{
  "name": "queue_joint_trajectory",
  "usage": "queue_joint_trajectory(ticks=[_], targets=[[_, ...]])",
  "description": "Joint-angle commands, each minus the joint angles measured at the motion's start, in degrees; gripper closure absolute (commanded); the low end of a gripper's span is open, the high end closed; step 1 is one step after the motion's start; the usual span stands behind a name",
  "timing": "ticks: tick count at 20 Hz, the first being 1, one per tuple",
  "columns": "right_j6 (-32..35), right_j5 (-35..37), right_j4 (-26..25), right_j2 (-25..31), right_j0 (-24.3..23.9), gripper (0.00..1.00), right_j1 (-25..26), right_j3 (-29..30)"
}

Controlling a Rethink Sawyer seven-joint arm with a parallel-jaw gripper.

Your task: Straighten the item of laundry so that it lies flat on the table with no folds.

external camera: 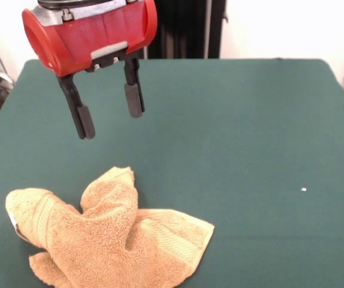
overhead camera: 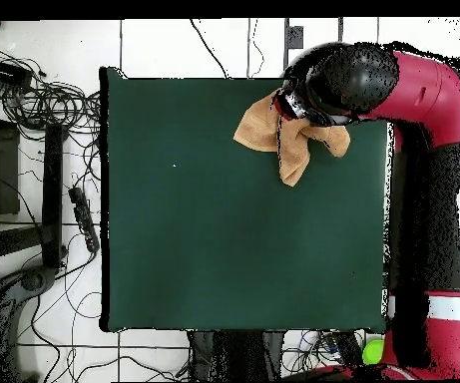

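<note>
Front view
Gripper (external camera: 109, 110): upper left of the frame, hanging from the red wrist housing; its two black fingers (external camera: 133, 98) point down, spread apart, nothing between them, clear of the cloth below.
Towel (external camera: 103, 237): lower left of the frame, orange-tan terry, bunched up, with several lobes folded over one another; one hump rises in the middle, a flatter flap reaches right, and its lower edge runs off the bottom of the frame.
Label tag (external camera: 15, 226): small and white, at the towel's left edge.
Table (external camera: 250, 132): dark green cloth filling most of the frame.
White speck (external camera: 304, 190): on the cloth, right of centre, well apart from the towel.

Overhead view
Arm (overhead camera: 428, 130): red and black, along the right side of the frame, its dark head bending in over the upper right corner of the table (overhead camera: 224, 239).
Towel (overhead camera: 283, 140): upper right part of the table, crumpled, partly hidden under the arm's head.
Gripper: fingers not visible from here.
Cables (overhead camera: 44, 95): tangled on the floor at the left.
</note>
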Motion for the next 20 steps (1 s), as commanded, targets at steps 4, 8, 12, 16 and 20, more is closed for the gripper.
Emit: queue_joint_trajectory(ticks=[4, 8, 12, 16, 20], targets=[[-3.9, -6.1, 1.5, 4.9, 0.8, 0.00, 5.0, 11.7], [-3.1, -7.2, 1.7, 4.7, 0.7, 0.00, 5.6, 12.4], [-2.2, -8.2, 1.9, 4.6, 0.6, 0.00, 5.9, 13.1], [-1.8, -8.4, 2.1, 4.3, 0.7, 0.00, 6.8, 13.2], [-2.0, -9.1, 2.1, 4.6, 0.5, 0.00, 8.0, 13.1]])
